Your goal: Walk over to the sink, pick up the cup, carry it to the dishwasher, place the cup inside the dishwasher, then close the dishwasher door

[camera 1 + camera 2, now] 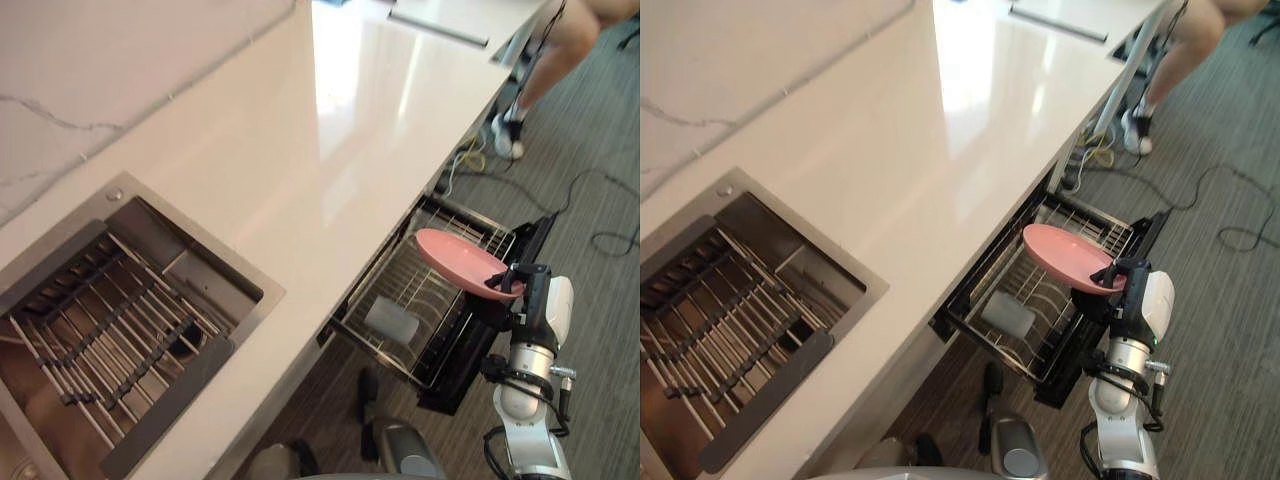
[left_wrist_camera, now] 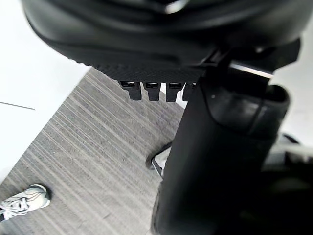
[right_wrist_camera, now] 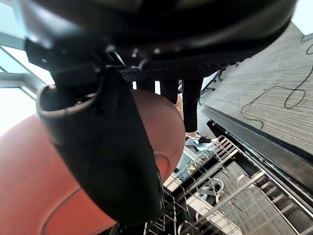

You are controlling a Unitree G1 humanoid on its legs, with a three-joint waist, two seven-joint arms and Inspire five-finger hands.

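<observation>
So the room: long glossy white worktop [image 1: 330, 150] running from 7 o'clock up to 1 o'clock, with a white, grey-veined wall [image 1: 100, 70] behind it at 10 o'clock. The floor [image 1: 590, 180] is grey striped carpet, over on the 3 o'clock side.

The steel sink [image 1: 215, 250] is set into the worktop at 8 o'clock, with a wire grid [image 1: 100, 330] lying in the basin. A flat grey slab [image 1: 438, 28] sits on the worktop way up at 12 to 1 o'clock.

The dishwasher [image 1: 470, 360] is open at 4 o'clock, under the worktop edge, and its wire rack [image 1: 440, 350] is pulled out. A pale see-through item [image 1: 392, 320] lies in the rack. It could be a cup, I honestly can't tell.

What the robot is actually carrying is a pink plate [image 1: 455, 260], not a cup. The right hand [image 1: 1115, 272] has it pinched at the rim, thumb [image 3: 107, 161] on one face and fingers [image 3: 191, 105] on the other, and it's tilted just above the rack's 3 o'clock side.

A person's bare leg [image 1: 560, 50] and white shoe [image 1: 508, 135] are at 1 o'clock on the carpet, with a yellow cable tangle [image 1: 468, 155] just beside the shoe.

The left hand [image 2: 161, 44] hangs over the carpet. It's wide open.
</observation>
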